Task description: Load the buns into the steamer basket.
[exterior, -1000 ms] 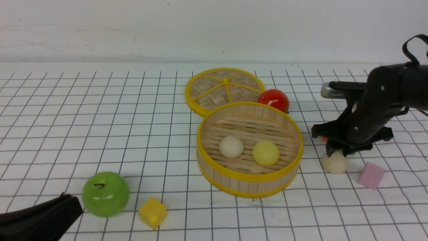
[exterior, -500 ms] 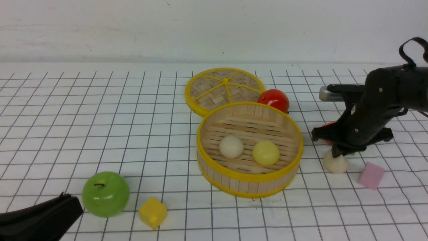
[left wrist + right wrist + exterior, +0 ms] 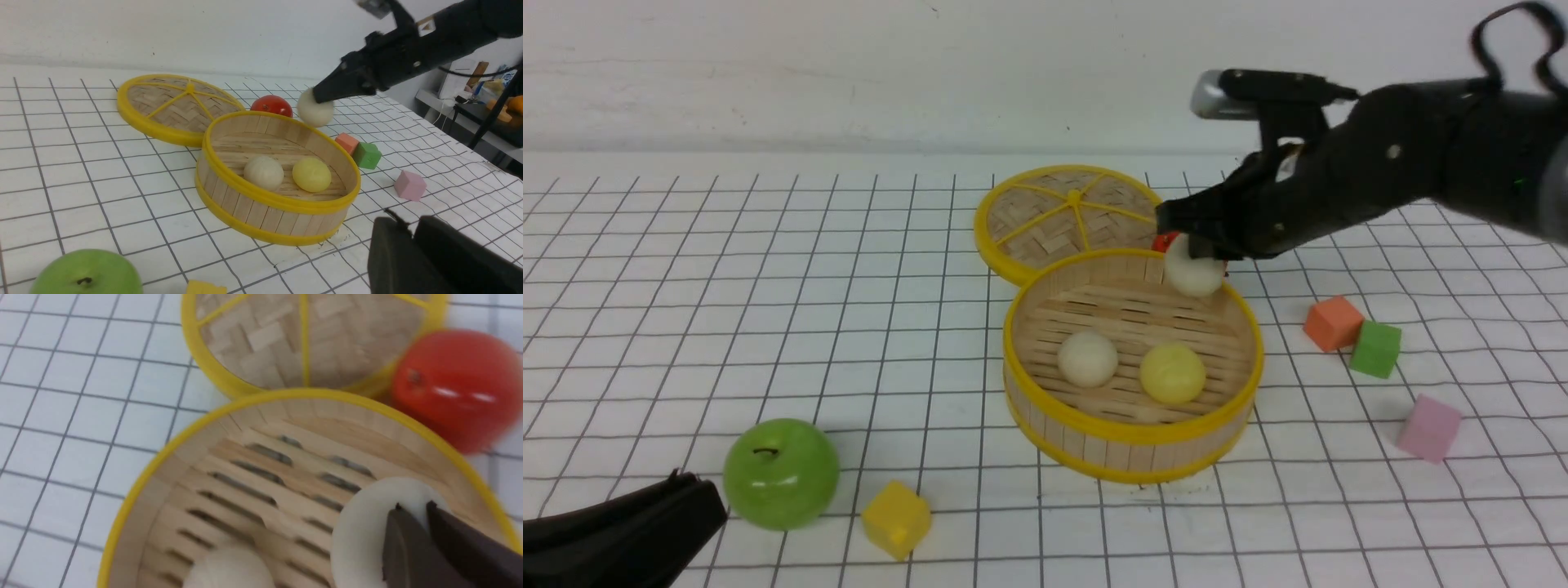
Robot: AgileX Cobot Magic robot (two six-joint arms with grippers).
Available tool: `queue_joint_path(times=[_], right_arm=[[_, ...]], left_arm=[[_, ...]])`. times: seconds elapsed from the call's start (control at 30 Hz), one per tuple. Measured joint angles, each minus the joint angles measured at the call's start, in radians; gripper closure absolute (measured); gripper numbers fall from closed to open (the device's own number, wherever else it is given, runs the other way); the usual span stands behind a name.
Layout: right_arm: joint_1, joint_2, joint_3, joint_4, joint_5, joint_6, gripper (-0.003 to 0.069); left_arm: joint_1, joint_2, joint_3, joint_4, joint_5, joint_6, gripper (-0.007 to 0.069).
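While your right jaws [image 3: 416,510] gripped the last cream bun [image 3: 1194,268], the steamer basket's [image 3: 1131,428] free floor lay below, toward you; the left jaws were nearly shut and empty.

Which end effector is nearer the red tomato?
Right: its end effector is just above the tomato; the left one is much farther, near the bottom-left.
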Motion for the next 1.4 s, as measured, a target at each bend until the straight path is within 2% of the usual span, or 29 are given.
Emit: queue_joint_path(times=[0.13,0.2,0.37,0.5,0.6,0.67,0.73,0.77,0.83,0.87,0.97,1.1,1.4], right_arm=[[0.009,0.111,-0.037,0.009,-0.078,-0.003,0.0583],[0.01,0.159,-0.053,0.011,-0.11,-0.003,0.0532],[0.009,0.178,-0.06,0.011,-0.116,-0.003,0.0342],[0.009,0.098,-0.06,0.007,-0.033,-0.019,0.0201],[0.009,-0.024,-0.06,-0.011,0.116,-0.026,0.0163],[0.009,-0.14,-0.059,-0.032,0.259,-0.022,0.018],[0.009,-0.24,-0.042,-0.049,0.394,0.001,0.0228],[0.009,-0.251,-0.038,-0.049,0.394,0.001,0.0235],[0.009,-0.415,0.057,-0.065,0.521,0.032,0.0364],[0.009,-0.425,0.065,-0.065,0.529,0.035,0.0384],[0.009,-0.573,0.204,-0.069,0.562,0.054,0.0533],[0.009,-0.742,0.339,-0.069,0.608,0.058,0.0669],[0.015,-1.013,0.42,-0.069,0.809,0.061,0.0679]], left_arm=[[0.0,0.0,0.0,0.0,0.0,0.0,0.0548],[0.0,0.0,0.0,0.0,0.0,0.0,0.0545],[0.0,0.0,0.0,0.0,0.0,0.0,0.054],[0.0,0.0,0.0,0.0,0.0,0.0,0.0536],[0.0,0.0,0.0,0.0,0.0,0.0,0.0533],[0.0,0.0,0.0,0.0,0.0,0.0,0.0533],[0.0,0.0,0.0,0.0,0.0,0.0,0.0533],[0.0,0.0,0.0,0.0,0.0,0.0,0.0533],[0.0,0.0,0.0,0.0,0.0,0.0,0.0526],[0.0,0.0,0.0,0.0,0.0,0.0,0.0526],[0.0,0.0,0.0,0.0,0.0,0.0,0.0522],[0.0,0.0,0.0,0.0,0.0,0.0,0.0519],[0.0,0.0,0.0,0.0,0.0,0.0,0.0511]])
